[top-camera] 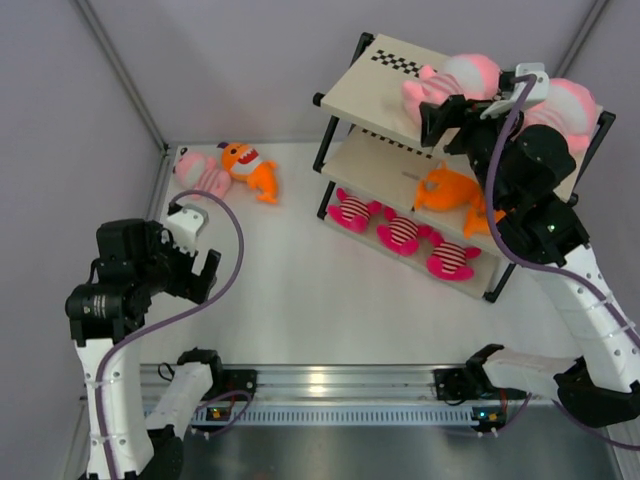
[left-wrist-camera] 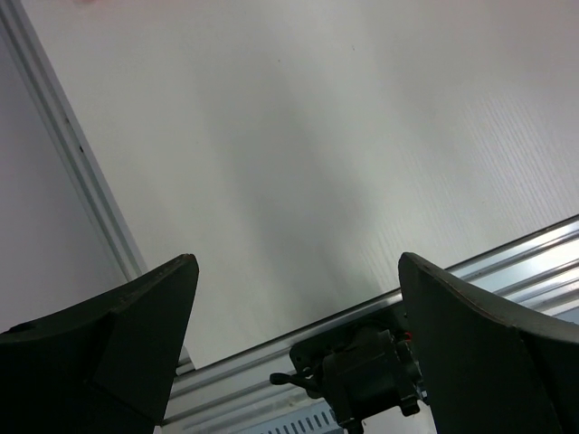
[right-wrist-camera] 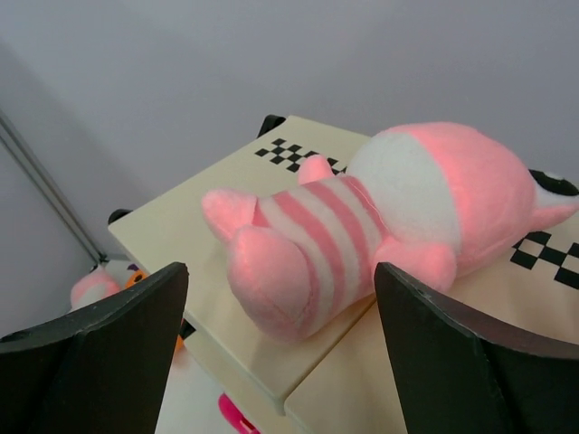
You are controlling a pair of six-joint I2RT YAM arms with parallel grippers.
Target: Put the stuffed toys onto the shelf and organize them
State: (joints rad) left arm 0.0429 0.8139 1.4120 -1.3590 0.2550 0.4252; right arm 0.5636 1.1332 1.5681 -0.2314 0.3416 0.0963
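On the shelf's [top-camera: 372, 92] top board a pink striped plush [right-wrist-camera: 362, 217] lies just in front of the right gripper [right-wrist-camera: 280, 269], whose fingers are spread wide and empty, while the left gripper [left-wrist-camera: 296, 260], equally wide, hangs well left of the shelf.

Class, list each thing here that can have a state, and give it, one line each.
left gripper: open, empty.
right gripper: open, empty.
first pink plush: lying on the shelf, top board.
second pink plush: top board, partly hidden.
third pink plush: on the table, unshelved.
table orange fish: unshelved.
middle-board orange fish: shelved.
magenta plushes: shelved, bottom board.
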